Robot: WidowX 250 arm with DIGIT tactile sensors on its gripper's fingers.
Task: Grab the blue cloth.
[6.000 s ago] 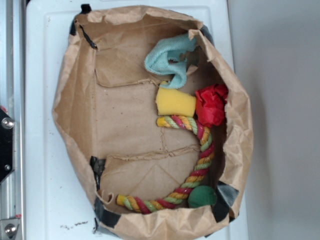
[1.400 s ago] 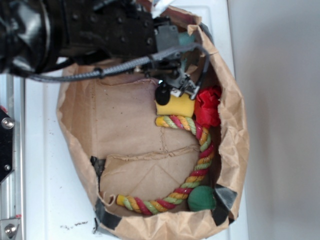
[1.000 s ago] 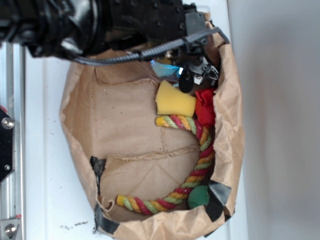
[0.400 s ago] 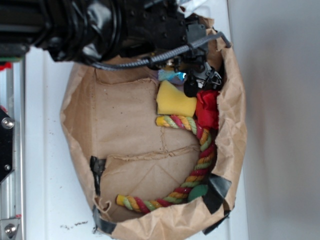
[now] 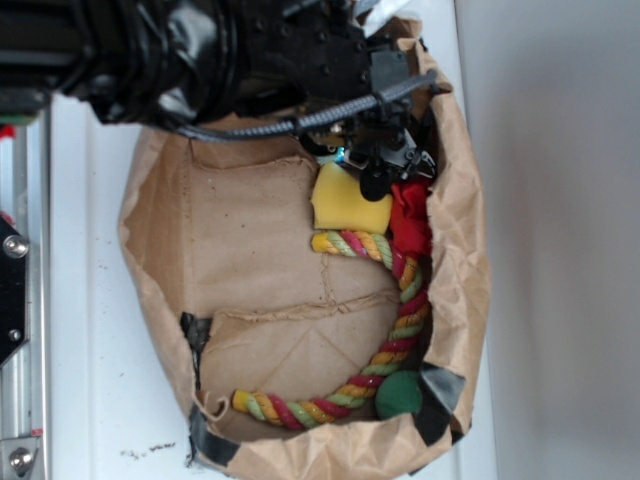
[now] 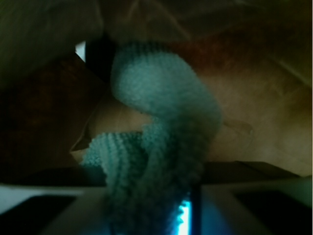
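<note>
The blue cloth (image 6: pixel 161 112) fills the middle of the wrist view as a fuzzy aqua roll, running down between my two fingers. My gripper (image 6: pixel 151 205) is shut on it, the terry bunched tight in the gap. In the exterior view only a tiny cyan sliver of the blue cloth (image 5: pixel 340 155) shows under my black gripper (image 5: pixel 385 165), which is down in the bag's upper right corner, just above the yellow sponge block (image 5: pixel 350 205). The rest of the cloth is hidden by the arm.
All of this lies in a brown paper bag (image 5: pixel 150 260) with crumpled walls. A red fabric wad (image 5: pixel 412 220) lies right of the sponge. A striped rope toy (image 5: pixel 400 300) curves down to a green ball (image 5: pixel 400 393). The bag wall is close to my gripper's right side.
The arm came into the bag and covered the cloth. Over the last second the gripper shifted a little down toward the sponge, less cloth shows, and the bag's right wall moved.
</note>
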